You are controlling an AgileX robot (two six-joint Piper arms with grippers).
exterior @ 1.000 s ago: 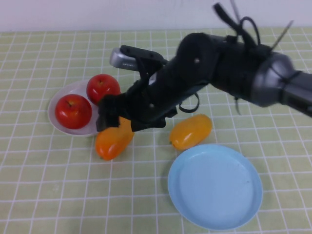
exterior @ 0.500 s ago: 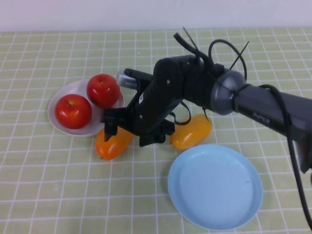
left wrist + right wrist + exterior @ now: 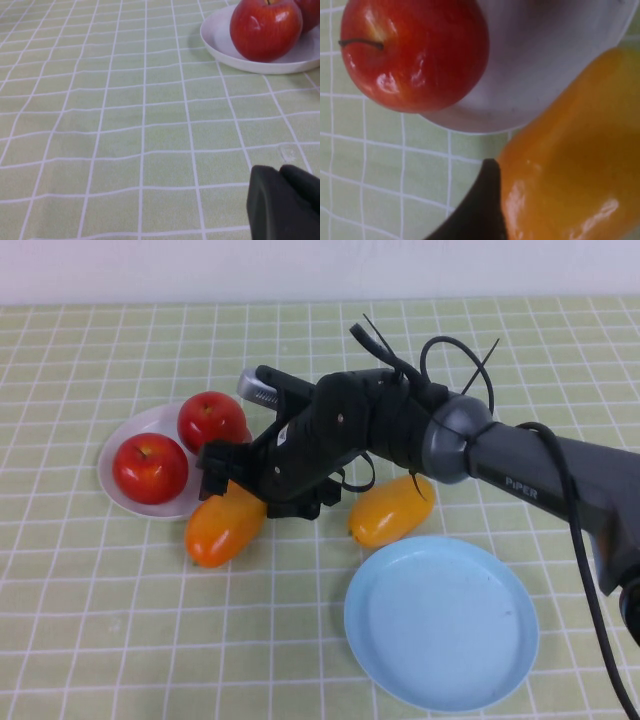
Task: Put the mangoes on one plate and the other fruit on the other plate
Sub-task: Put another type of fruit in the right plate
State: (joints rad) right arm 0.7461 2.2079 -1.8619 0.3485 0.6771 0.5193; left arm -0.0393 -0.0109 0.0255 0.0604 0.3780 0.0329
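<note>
since the earlier frames the right gripper [image 3: 238, 490] has dropped lower over the left mango [image 3: 224, 528] and its fingers have stayed at their widest; they straddle the fruit's upper end without closing on it. the left mango itself has shifted slightly, lying a little further from the white plate [image 3: 118, 485] at its lower tip. judgement: the sorting of apples is complete and the arm is set up for the first mango pick.

both apples [image 3: 150, 467] rest on the white plate. the left mango lies on the table [image 3: 100, 620] just beside the white plate's near rim, in front of it. its long axis runs diagonally: the upper end points toward the right gripper and away from the plate, the lower end points toward the robot's left. in the right wrist view one dark finger [image 3: 479, 205] sits against the mango's flank.

the second mango [image 3: 391, 510] lies to the right of the white plate, well apart from it, tilted the same way. the blue plate [image 3: 440, 622] sits further right and nearer the robot, holding nothing.

the left gripper [image 3: 282, 200] is parked low over the table left of the white plate, fingers closed on nothing.
</note>
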